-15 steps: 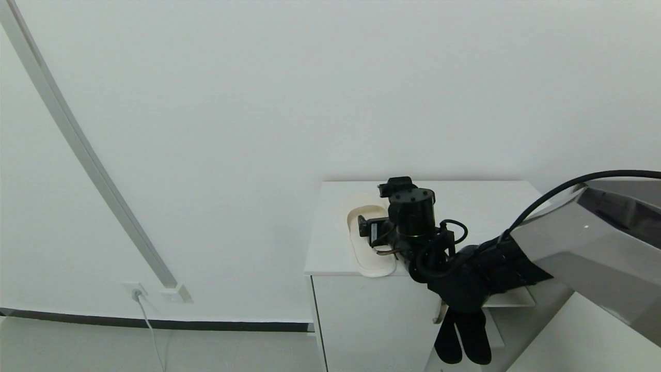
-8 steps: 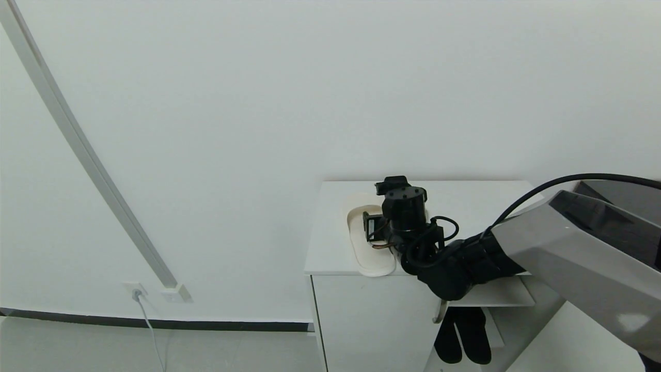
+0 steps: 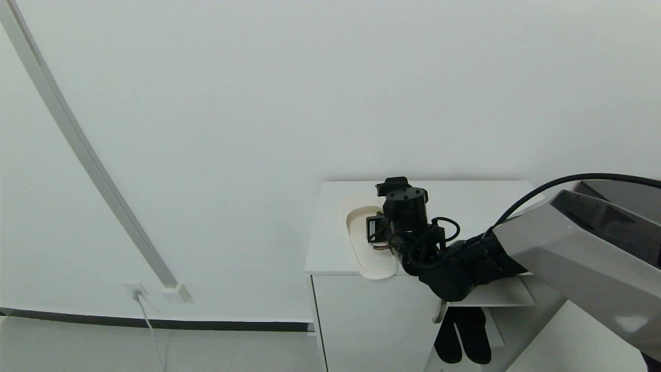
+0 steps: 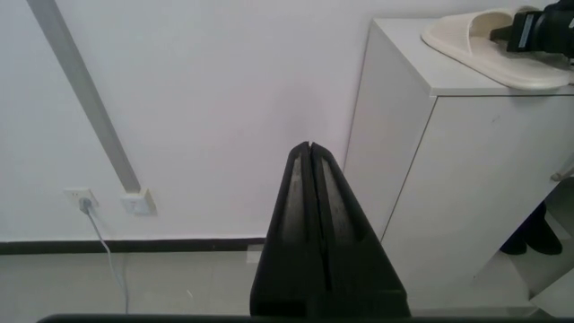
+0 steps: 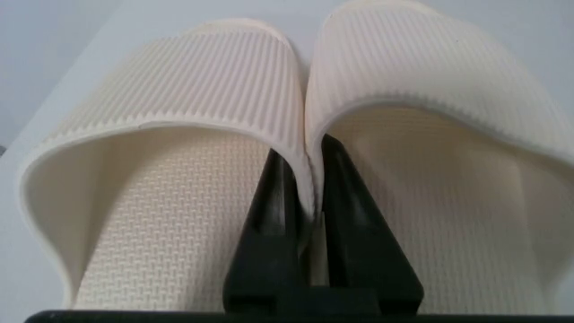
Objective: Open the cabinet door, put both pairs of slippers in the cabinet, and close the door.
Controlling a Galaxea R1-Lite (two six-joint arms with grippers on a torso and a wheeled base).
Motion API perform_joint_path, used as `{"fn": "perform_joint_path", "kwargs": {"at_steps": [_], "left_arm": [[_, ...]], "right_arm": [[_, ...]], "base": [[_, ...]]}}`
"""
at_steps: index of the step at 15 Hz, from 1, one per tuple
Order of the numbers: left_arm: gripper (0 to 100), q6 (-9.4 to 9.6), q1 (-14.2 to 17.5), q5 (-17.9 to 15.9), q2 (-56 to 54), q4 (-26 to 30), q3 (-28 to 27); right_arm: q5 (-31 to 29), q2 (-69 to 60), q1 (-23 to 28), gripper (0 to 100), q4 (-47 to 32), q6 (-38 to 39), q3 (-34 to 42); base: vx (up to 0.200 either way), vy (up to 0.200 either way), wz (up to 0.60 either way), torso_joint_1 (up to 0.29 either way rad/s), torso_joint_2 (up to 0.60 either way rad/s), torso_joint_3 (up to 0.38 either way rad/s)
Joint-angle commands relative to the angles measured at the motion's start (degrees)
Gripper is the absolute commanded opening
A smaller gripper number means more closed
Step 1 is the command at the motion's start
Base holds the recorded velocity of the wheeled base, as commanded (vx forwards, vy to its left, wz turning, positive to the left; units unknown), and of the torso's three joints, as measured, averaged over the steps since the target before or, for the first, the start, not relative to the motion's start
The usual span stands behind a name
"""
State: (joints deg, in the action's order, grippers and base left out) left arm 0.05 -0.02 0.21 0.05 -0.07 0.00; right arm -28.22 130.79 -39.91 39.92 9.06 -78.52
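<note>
Since the black slippers (image 3: 462,336) already lie low inside the cabinet (image 3: 372,320), under its shelf (image 3: 508,295), the step in hand looks like getting the cream slippers (image 5: 179,206) off the cabinet top and inside too.

R pincer (image 5: 305,170) is clamped on the cream pair. One finger sits inside each slipper, w/ the two inner strap edges squeezed together btw them. The pair lies on the cabinet top w/ heels at its front edge, toward the end away from the cabinet's open side.

L pincer (image 4: 309,152) has fingers pressed together on nothing. It hangs off to the cabinet's side, higher than its top and well apart from both pairs.

How to do it well, as I judge it:
- The hold is thin, strap edges only, so either slipper could peel out or swing. Don't loosen the squeeze.
- Lift straight up first so the soles clear the cabinet top, no dragging over the front edge.
- Carry slow, wrist level, round the cabinet front to its open side.
- Enter w/ toes leading, probably onto the shelf since the black pair takes the space below it.
- Avoid clipping the shelf edge.
- Let go only once the soles rest flat inside the cabinet.
</note>
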Motion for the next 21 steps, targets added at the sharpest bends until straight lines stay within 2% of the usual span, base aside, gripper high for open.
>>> {"fn": "perform_joint_path", "kwargs": {"at_steps": [1,3,7,9,16,21], "left_arm": [[0,0.04,0.02,0.06,0.04,-0.01,0.00],[0,0.13,0.02,0.14,0.04,-0.01,0.00],[0,0.13,0.02,-0.03,0.04,-0.01,0.00],[0,0.13,0.02,-0.03,0.04,-0.01,0.00],[0,-0.05,0.02,-0.03,0.04,-0.01,0.00],[0,-0.14,0.02,-0.12,0.04,-0.01,0.00]], "right_arm": [[0.62,-5.29,-0.08,0,0.15,-0.88,4.52],[3.26,-13.20,-0.17,0,1.38,-1.50,12.69],[12.58,-33.50,-1.05,0,1.74,-1.50,33.08],[14.16,-40.35,-2.36,0,1.74,-1.50,40.38],[14.42,-42.02,-5.62,0,1.47,-1.50,41.96],[14.33,-41.94,-6.93,0,1.47,-1.50,43.45]], "base": [[0.000,0.000,0.00,0.000,0.00,0.000],[0.000,0.000,0.00,0.000,0.00,0.000],[0.000,0.000,0.00,0.000,0.00,0.000],[0.000,0.000,0.00,0.000,0.00,0.000],[0.000,0.000,0.00,0.000,0.00,0.000],[-0.200,0.000,0.00,0.005,0.00,0.002]]}}
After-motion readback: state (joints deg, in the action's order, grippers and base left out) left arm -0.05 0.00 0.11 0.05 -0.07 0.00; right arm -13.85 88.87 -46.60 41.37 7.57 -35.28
